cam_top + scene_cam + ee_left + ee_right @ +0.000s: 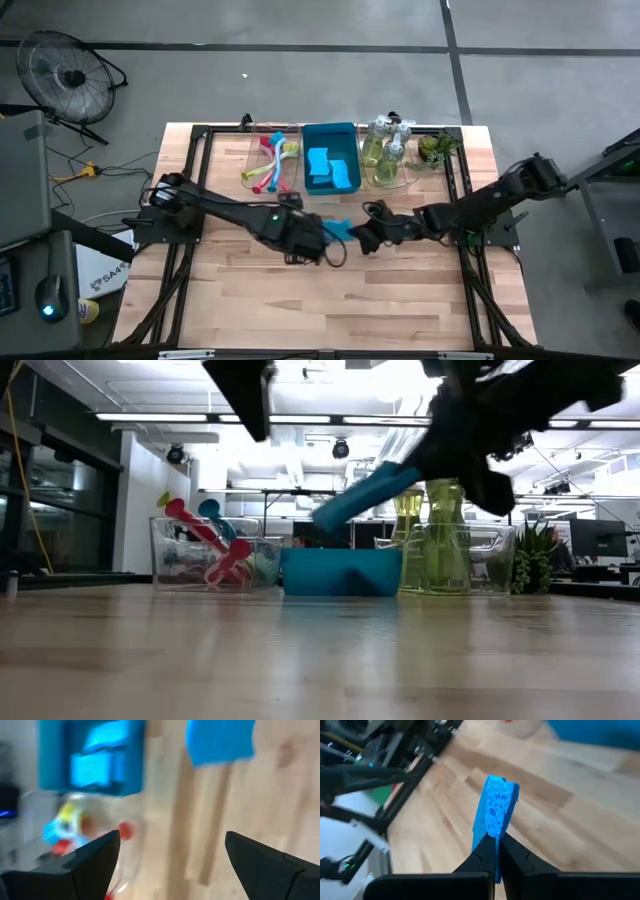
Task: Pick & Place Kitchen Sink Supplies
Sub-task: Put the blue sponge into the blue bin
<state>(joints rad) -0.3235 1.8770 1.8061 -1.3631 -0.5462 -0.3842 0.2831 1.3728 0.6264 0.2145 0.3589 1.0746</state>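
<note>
A wooden table point(300, 290) carries a blue bin point(352, 135) between two clear trays at its far edge. Near mid-table the left gripper point(299, 220) hangs with fingers spread wide, holding nothing. The right gripper point(362, 240) is clamped on a blue sponge point(496, 810), lifted above the wood.

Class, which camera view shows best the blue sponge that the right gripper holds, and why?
The right wrist view: the sponge stands edge-on, pinched by the right gripper. The high view shows a small blue patch between both arms. The low view shows it tilted above the table. The left wrist view shows it blurred.
</note>
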